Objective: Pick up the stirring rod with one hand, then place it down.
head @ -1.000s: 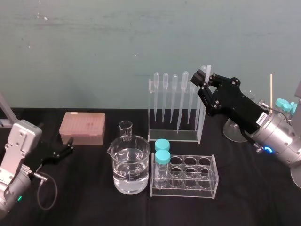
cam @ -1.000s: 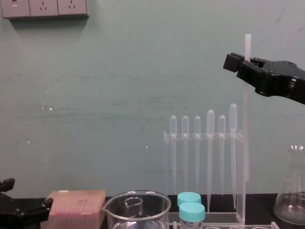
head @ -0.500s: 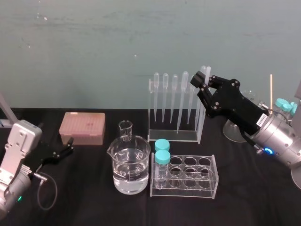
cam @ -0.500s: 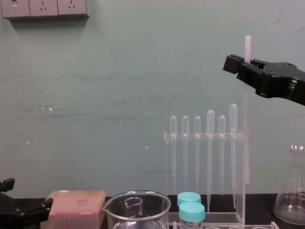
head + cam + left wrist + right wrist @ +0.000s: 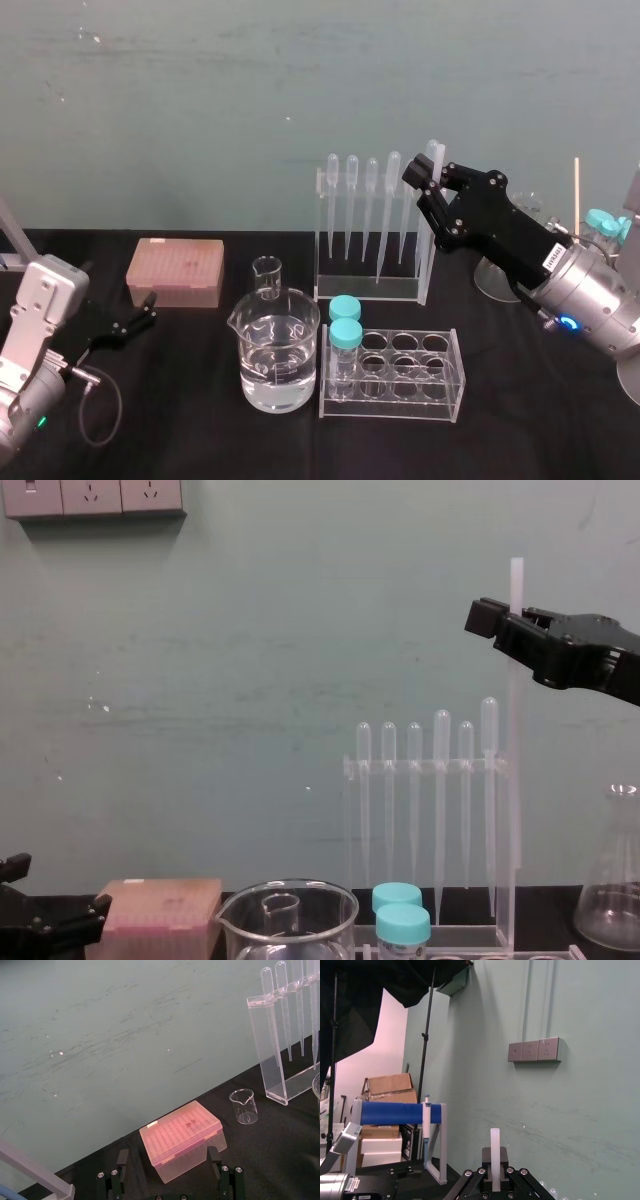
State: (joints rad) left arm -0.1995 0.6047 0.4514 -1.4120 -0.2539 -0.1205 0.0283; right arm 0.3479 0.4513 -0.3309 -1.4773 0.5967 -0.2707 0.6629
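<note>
Head view: my right pincer [image 5: 425, 178] grasps the stirring rod [image 5: 437, 156] upright beside the pipette rack [image 5: 368, 291]; left pincer [image 5: 147, 311] lies released on the surface [image 5: 200, 420]. Chest view: the stirring rod looks lifted clear, I judge — placing remains.

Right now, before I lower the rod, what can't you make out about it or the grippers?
- The stirring rod, lower end: in the chest view it overlaps the clear side wall of the pipette rack, so contact cannot be told.
- Rod below the grip: hidden behind the right gripper in the head view, and by the gripper's own body in the right wrist view.
- The left gripper, parked left: cut off by the left wrist view's bottom edge.
</note>
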